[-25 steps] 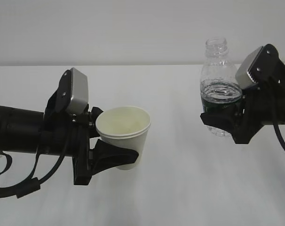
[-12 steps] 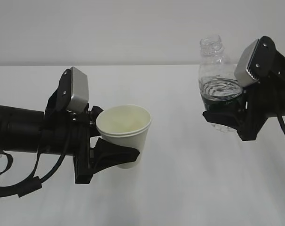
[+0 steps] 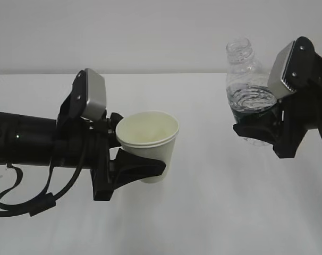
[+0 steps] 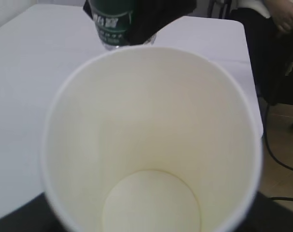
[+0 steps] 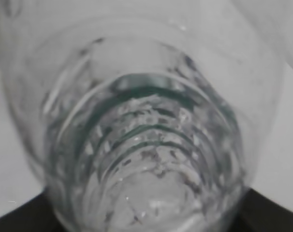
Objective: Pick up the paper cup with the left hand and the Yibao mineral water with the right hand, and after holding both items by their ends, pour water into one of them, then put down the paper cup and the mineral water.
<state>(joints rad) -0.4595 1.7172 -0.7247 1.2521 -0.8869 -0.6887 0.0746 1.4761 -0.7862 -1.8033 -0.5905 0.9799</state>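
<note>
Table [image 3: 214,212]: broad white surface filling the lower part of the exterior view, its far edge meeting a pale wall. Both held items hang above it, neither touching it.

Left hand [image 3: 133,159]: black gripper on a thick black arm reaching in from the left edge of the table, grey box housing on top, black cables looping beneath. Its fingers are clamped round the lower half of the paper cup, one dark finger wrapping across the front of the cup wall.

Right hand [image 3: 256,130]: black gripper entering from the right edge, grey plate housing tilted above it, cable trailing off to the right. Its fingers are pinched round the green label band of the Yibao mineral water.

Yibao mineral water [image 3: 248,95]: clear ribbed bottle, uncapped, held near upright with the neck leaning slightly left, above the right side of the table. Water stands to about the top of the label. In the right wrist view the ribbed wall fills the frame [image 5: 141,145]; in the left wrist view only its green label [image 4: 110,19] shows past the cup rim.

Paper cup [image 3: 149,141]: plain white, rolled rim, cream interior, held mouth upward with a slight tilt, left of the table's middle and well apart from the bottle. The left wrist view looks straight into it [image 4: 151,145]; the inside appears dry.
</note>
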